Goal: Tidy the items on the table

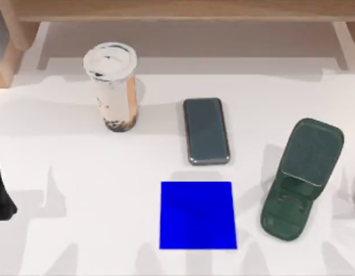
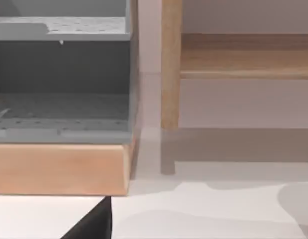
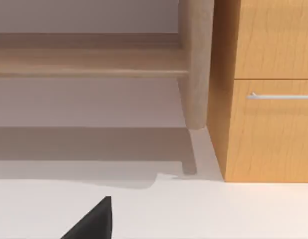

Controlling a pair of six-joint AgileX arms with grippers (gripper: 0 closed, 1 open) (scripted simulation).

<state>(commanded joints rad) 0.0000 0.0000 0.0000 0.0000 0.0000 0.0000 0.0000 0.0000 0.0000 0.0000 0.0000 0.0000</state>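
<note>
The pad [image 1: 198, 215], a plain blue square, lies nearest the lower edge of the top view, flat on the table [image 1: 80, 172], at centre. No lettering is seen on it. Just beyond it, apart by a narrow strip of white, the phone [image 1: 207, 131] is laid face up with its long side running away from the pad; its glossy face bears no readable mark. To the right, the green stand [image 1: 303, 179] is set tilted, its panel raised, near the table's right edge. The cup [image 1: 114, 86] is stood upright at the far left of centre, white lid on, dark pearls settled at its base; no label can be read. Behind it the wooden shelf [image 1: 183, 10] spans the rear edge.

Open tabletop is left between cup and phone, and across the whole near-left quarter.

A dark part of the left arm [image 1: 0, 192] is seen at the table's left edge. In each wrist view a black finger tip ( [image 2: 91, 223], [image 3: 91, 221]) is seen over white tabletop, facing shelf legs; whether either gripper is wide or narrow cannot be told.
</note>
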